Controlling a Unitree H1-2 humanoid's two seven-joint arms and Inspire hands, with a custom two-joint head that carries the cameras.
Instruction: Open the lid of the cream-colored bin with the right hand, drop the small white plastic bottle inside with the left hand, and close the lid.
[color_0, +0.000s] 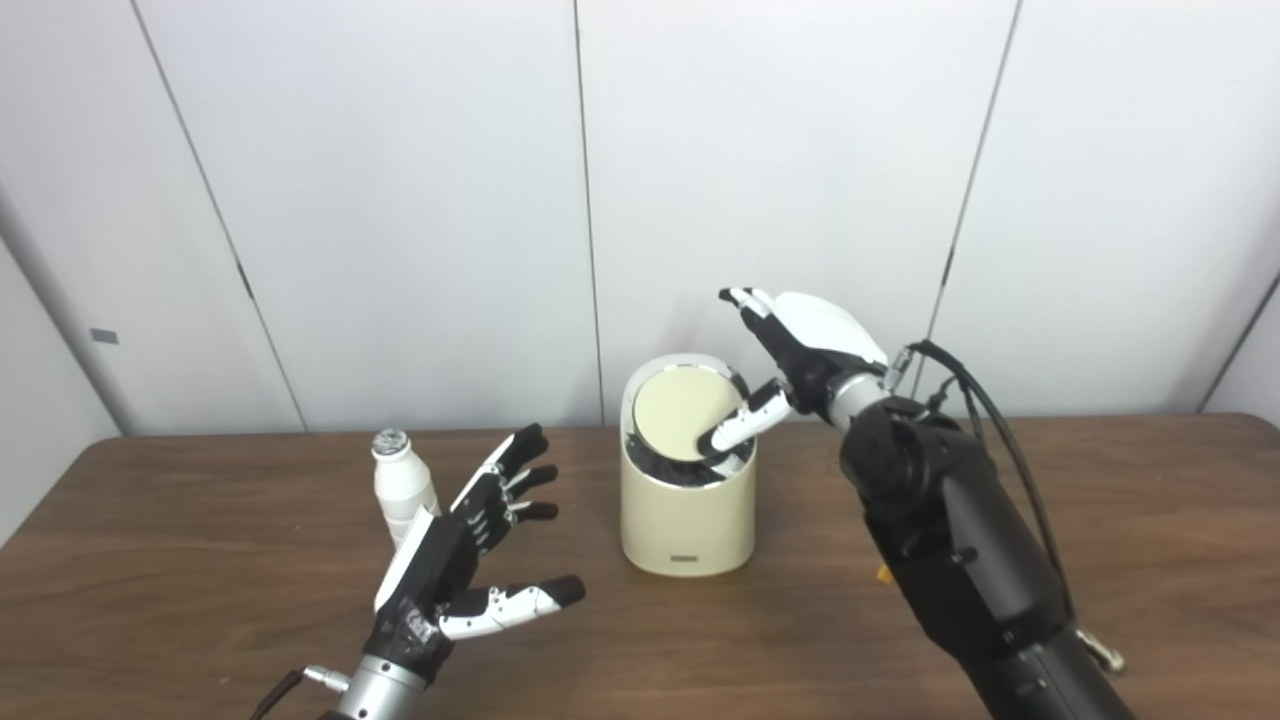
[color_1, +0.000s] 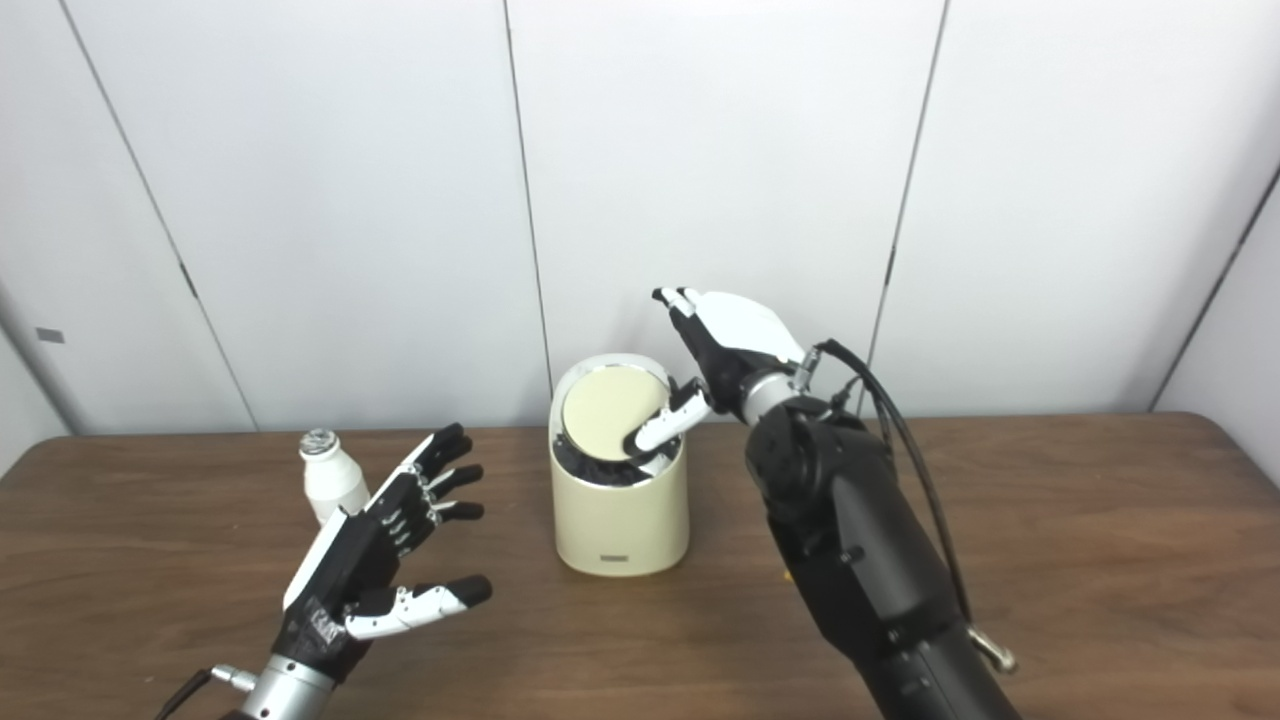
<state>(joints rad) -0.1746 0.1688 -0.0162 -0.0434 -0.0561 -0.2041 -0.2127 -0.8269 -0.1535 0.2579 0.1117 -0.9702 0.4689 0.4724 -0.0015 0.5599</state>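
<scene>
Left eye view: we see the cream bin (color_0: 687, 510) mid-table, its lid (color_0: 683, 413) still closed under our right hand (color_0: 800, 345), fingers spread, thumb pressing. Far left, the white bottle (color_0: 403, 488) stands ungrasped beside our open, empty left hand (color_0: 470, 540). Opening, dropping and closing remain.

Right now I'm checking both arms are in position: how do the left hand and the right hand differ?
The left hand hovers open above the table beside the white bottle, touching nothing; the right hand is raised at the cream bin, its thumb pressing the lid. The left hand is low and near; the right hand is higher and farther back. Both hold nothing.
</scene>
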